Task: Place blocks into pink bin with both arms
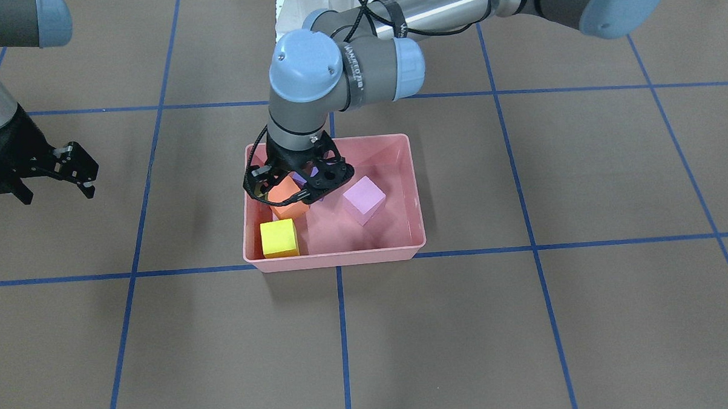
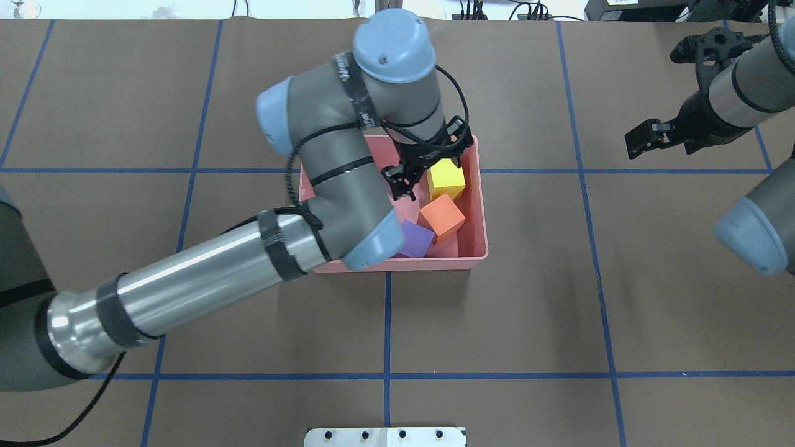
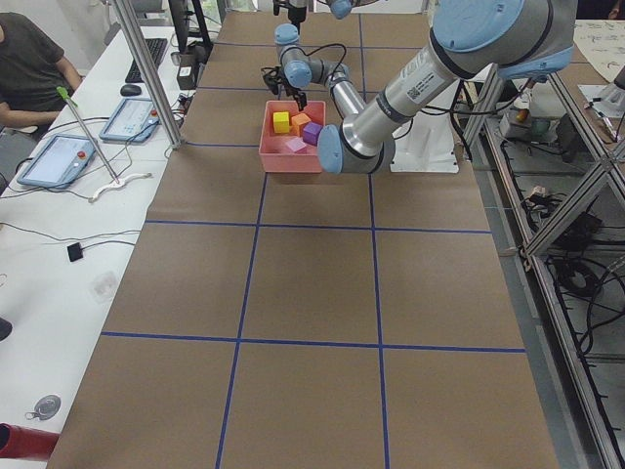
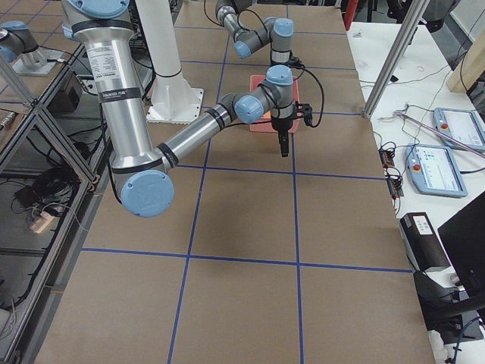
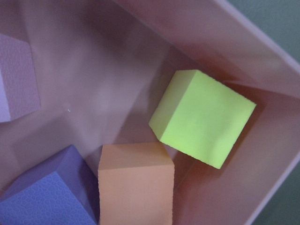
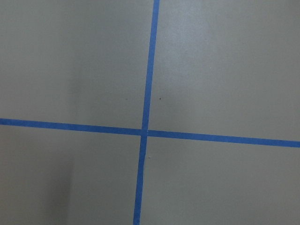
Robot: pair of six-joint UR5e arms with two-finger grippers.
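Note:
The pink bin stands mid-table and holds all four blocks. The yellow block is in a corner, and the orange block lies beside it. The dark purple block is half hidden under my left gripper in the front view. The pink-lilac block lies apart from the others. My left gripper hangs open and empty above the bin, over the orange and purple blocks. The left wrist view shows the yellow block, the orange block and the purple block below. My right gripper is open and empty, far off to the side above bare table.
Blue tape lines mark a grid on the brown table cover. A white base plate sits at the robot's edge. A person and tablets are at a side desk beyond metal posts.

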